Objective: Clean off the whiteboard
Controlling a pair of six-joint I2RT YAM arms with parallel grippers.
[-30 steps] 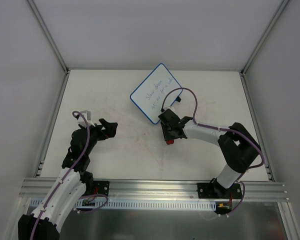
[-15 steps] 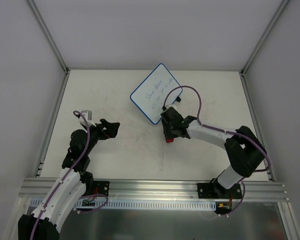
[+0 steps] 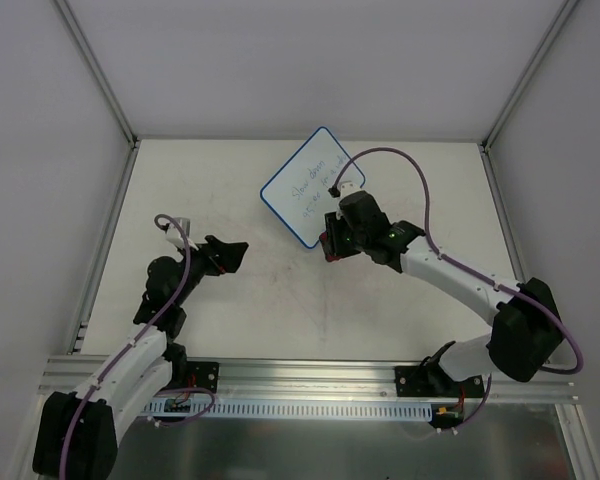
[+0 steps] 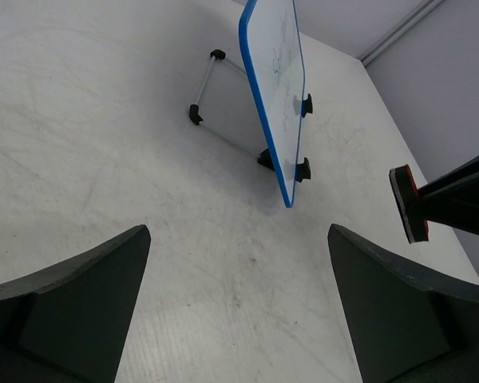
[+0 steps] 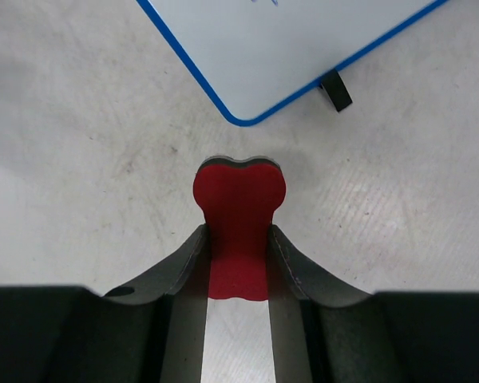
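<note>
Right gripper (image 5: 238,235) clamped on small red bone-shaped eraser (image 5: 239,187); advanced since second ago. White blue-rimmed whiteboard (image 3: 313,187) now just ahead of it, propped on tabletop (image 3: 210,190), writing intact. Wiping likely next. Left gripper (image 3: 227,255) spread apart, empty.

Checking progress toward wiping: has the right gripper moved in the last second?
Yes. The right gripper, shut on the eraser, has moved away from the arm bases, up to the whiteboard's near edge.

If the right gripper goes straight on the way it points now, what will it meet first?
Likely the whiteboard, at its near blue-rimmed corner; the red eraser in the right gripper would touch first.
</note>
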